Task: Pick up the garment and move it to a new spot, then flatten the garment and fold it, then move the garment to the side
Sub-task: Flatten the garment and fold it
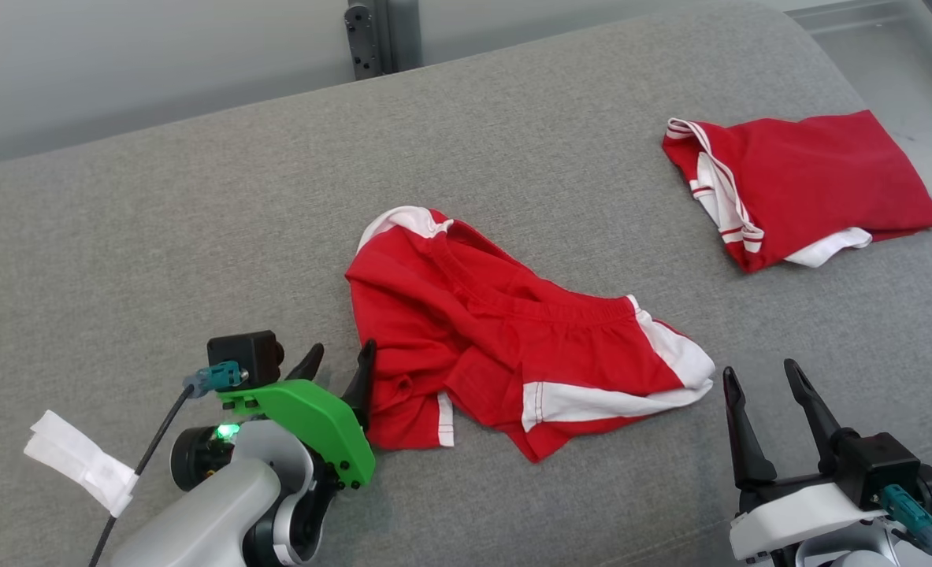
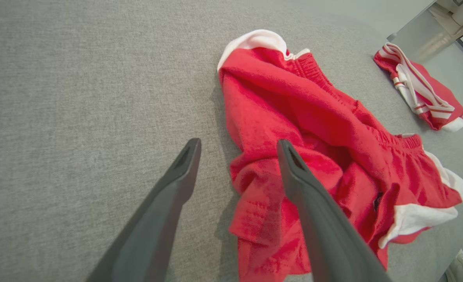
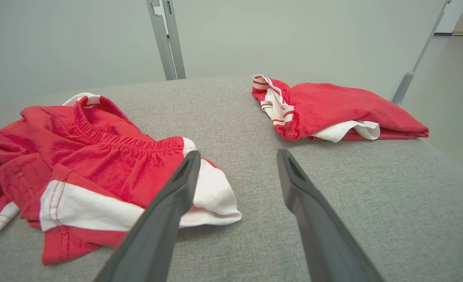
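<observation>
The garment (image 1: pixel 505 339) is a pair of red shorts with white side panels, lying crumpled in the middle of the grey cushion. My left gripper (image 1: pixel 338 364) stands open at its left edge, one finger over the cloth and nothing held. From the left wrist the garment (image 2: pixel 313 149) spreads up and right past my left gripper (image 2: pixel 239 147). My right gripper (image 1: pixel 759 376) is open just right of the garment's white hem. In the right wrist view the garment (image 3: pixel 98 164) lies left of my right gripper (image 3: pixel 237 156).
A second red and white garment (image 1: pixel 804 189) lies folded at the far right of the cushion (image 1: pixel 198 236), also seen as a folded garment (image 3: pixel 333 107) ahead of the right gripper. A white tag (image 1: pixel 79 461) hangs on the left arm's cable. A metal post (image 1: pixel 379 35) stands behind.
</observation>
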Robot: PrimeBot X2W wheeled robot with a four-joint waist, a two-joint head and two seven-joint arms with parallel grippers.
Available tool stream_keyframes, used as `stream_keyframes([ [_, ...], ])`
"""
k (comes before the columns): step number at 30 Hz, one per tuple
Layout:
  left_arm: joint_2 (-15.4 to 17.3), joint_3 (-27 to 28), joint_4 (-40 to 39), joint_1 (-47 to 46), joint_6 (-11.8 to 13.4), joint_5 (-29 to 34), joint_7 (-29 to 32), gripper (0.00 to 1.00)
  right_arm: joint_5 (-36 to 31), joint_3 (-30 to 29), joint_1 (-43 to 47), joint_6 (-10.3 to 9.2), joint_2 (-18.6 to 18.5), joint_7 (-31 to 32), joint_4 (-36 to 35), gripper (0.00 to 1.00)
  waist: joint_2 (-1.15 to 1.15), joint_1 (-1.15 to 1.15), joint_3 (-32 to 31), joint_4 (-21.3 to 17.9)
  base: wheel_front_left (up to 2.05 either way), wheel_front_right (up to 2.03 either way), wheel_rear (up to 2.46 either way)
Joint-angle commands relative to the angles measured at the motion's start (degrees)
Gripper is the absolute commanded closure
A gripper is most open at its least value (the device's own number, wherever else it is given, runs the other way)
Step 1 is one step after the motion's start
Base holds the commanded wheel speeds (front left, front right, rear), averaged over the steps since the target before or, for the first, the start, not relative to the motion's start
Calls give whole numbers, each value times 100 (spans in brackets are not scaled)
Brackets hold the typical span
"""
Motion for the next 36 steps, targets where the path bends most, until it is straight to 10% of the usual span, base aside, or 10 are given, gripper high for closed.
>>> stream_keyframes([
  [1, -14, 20, 55, 48, -59, -78, 71, 0, -32, 18, -29, -9, -25, 1, -6, 0, 0, 0, -95, 195, 0, 0, 0],
  [9, -599, -67, 815, -137, -810, -422, 359, 0, 61, 147, -207, -9, -13, 1, 59, 0, 0, 0, 124, 40, 0, 0, 0],
  [10, -657, -77, 943, -186, -864, -400, 342, 18, 66, 154, -225, -9, -10, 1, 67, 0, 0, 0, 144, 5, 0, 0, 0],
  [11, -716, -57, 1087, -236, -917, -384, 290, 100, 77, 159, -241, -9, -8, 1, 77, 0, 0, 0, 164, -38, 0, 0, 0],
  [28, -708, 1065, 3043, -2009, -1376, 727, -808, 100, 146, 89, -350, -9, 22, 1, 131, 0, 0, 0, 330, -424, 0, 0, 0],
  [30, -816, 1295, 3123, -1937, -1520, 874, -794, 57, 150, 83, -365, -9, 25, 1, 137, 0, 0, 0, 341, -418, 0, 0, 0],
  [31, -874, 1315, 3228, -1788, -1587, 963, -784, 8, 149, 85, -357, -9, 23, 1, 146, 0, 0, 0, 330, -415, 0, 0, 0],
  [36, -984, 1439, 3577, -1385, -1635, 1128, -789, 0, 116, 33, -225, -9, 28, 1, 163, 0, 0, 0, 173, -364, 0, 0, 0],
])
